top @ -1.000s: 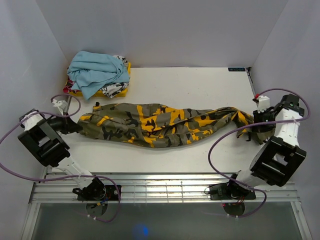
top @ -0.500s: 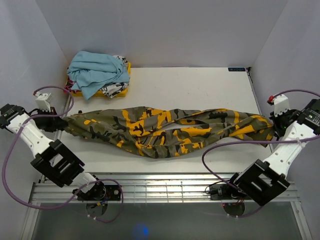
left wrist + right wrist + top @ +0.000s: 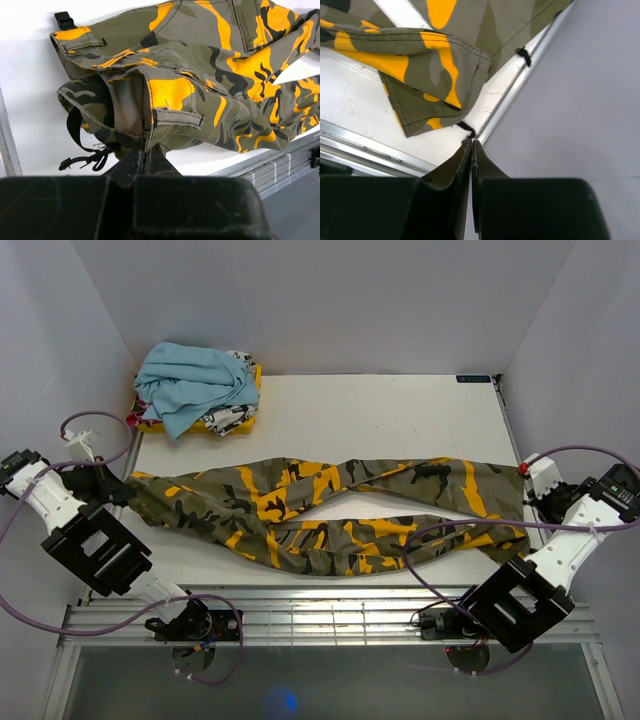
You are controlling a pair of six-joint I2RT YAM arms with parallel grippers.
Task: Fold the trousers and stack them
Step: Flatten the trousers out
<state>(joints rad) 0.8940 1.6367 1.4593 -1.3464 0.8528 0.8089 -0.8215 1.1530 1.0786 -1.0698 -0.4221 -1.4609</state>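
The camouflage trousers [image 3: 300, 495] lie stretched along the white table [image 3: 380, 420], waistband at the left and leg hems at the right, with the two legs parted in the middle. My left gripper [image 3: 118, 485] is at the left table edge, shut on the waistband [image 3: 150, 125]; in the left wrist view its jaws [image 3: 144, 152] pinch the fabric edge. My right gripper [image 3: 533, 508] is at the right table edge; in the right wrist view it [image 3: 471, 142] is shut on nothing, just off the leg hem [image 3: 430, 55].
A light blue garment [image 3: 190, 380] is heaped on a yellow and white printed garment [image 3: 232, 418] at the back left corner. Grey walls enclose the table on the left, back and right. A metal rail [image 3: 330, 615] runs along the front edge.
The trousers were pulled out full length, then came down onto the table and spread flatter, the legs parting. Both grippers swung outward to the table edges, the left still holding its end.
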